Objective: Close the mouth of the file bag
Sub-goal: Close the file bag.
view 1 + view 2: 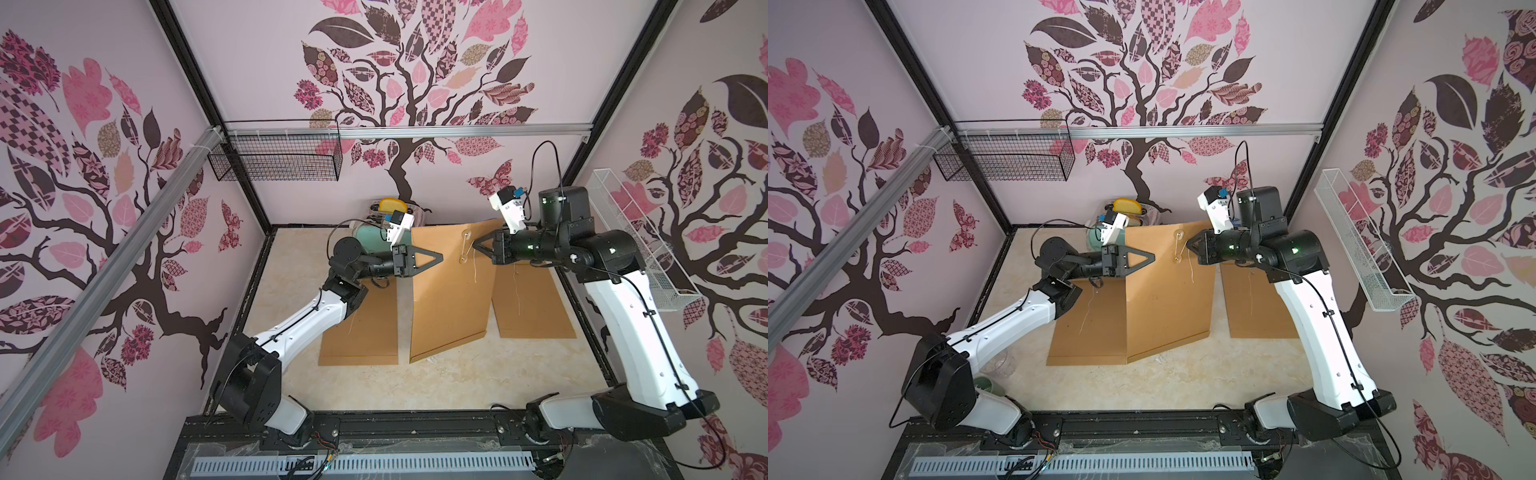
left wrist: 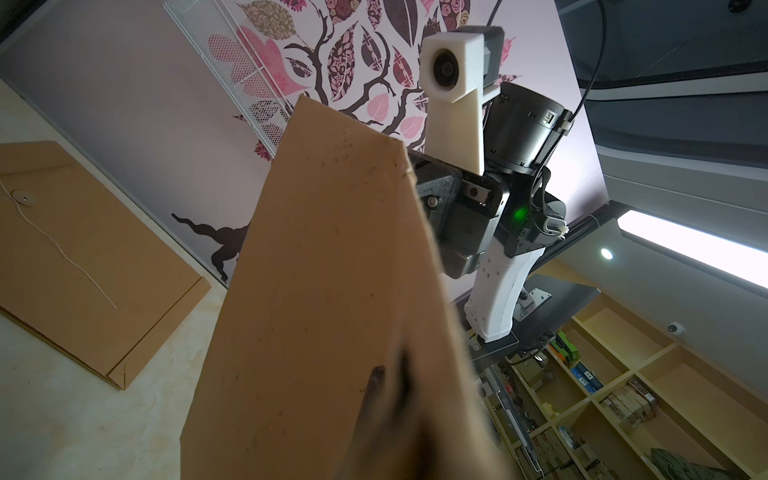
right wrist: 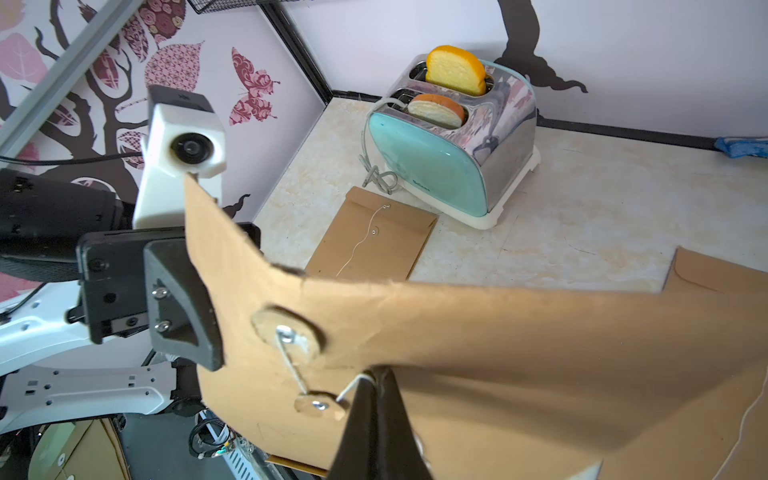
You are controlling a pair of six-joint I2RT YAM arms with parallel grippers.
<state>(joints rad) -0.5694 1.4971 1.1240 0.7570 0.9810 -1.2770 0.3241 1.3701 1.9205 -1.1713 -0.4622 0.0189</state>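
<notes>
Kraft file bag (image 1: 451, 291) — creased; string (image 3: 296, 365) thin

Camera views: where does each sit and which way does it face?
Top views: high in front, looking down; left arm, right arm whole, left gripper and right gripper at the raised file bag.
Left wrist: faces the file bag's plain side, right arm; own fingertip blurred.
Right wrist: faces string, left gripper, toaster; own fingertips show.
Shared: wrist views see the file bag's opposite faces.

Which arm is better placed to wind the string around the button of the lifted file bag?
Right. The right claw is shut on the string beside the lower button. The left claw is shut on the file bag, holding it up.
</notes>
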